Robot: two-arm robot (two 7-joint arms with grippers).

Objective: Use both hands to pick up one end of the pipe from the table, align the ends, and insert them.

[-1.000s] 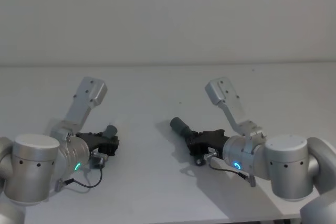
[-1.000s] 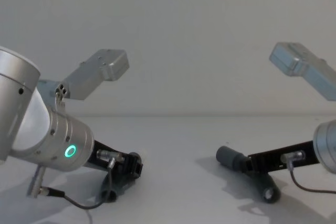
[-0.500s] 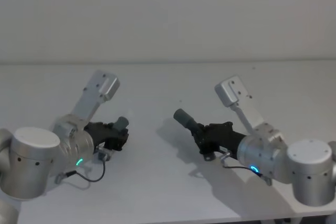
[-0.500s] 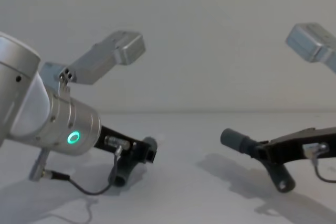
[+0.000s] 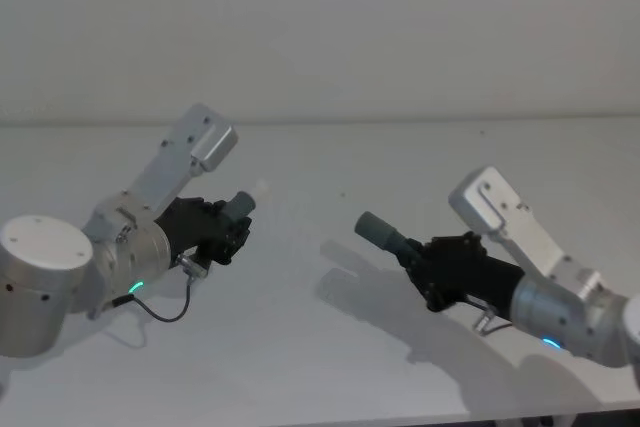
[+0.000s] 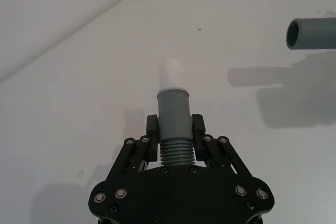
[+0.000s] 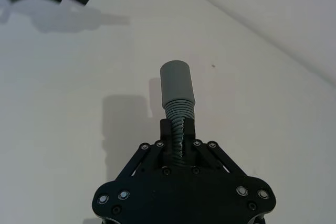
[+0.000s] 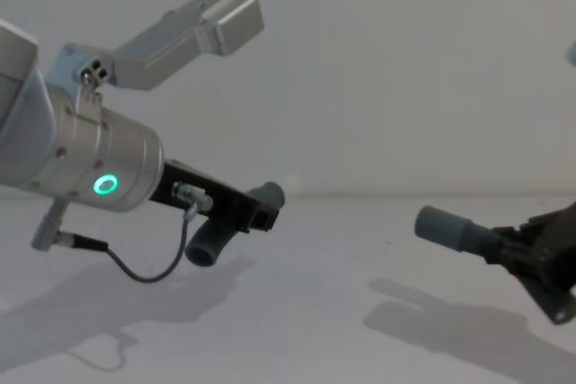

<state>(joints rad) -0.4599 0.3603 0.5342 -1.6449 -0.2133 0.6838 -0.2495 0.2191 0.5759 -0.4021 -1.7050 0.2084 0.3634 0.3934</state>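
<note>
Left gripper [image 6: 175,127], right gripper [image 7: 178,128] clamp pipe pieces [image 6: 172,106], covering ribbed middles.

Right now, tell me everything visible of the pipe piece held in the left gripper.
The left pipe piece is a dark grey, rubbery-looking hose: a smooth cuff ending in a narrower white tip, then a ribbed section. The left gripper is shut on it where cuff meets ribs, one finger each side. It is held clear above the table, casting a shadow. In the chest view it is bent, its back end hanging down below the gripper.
</note>
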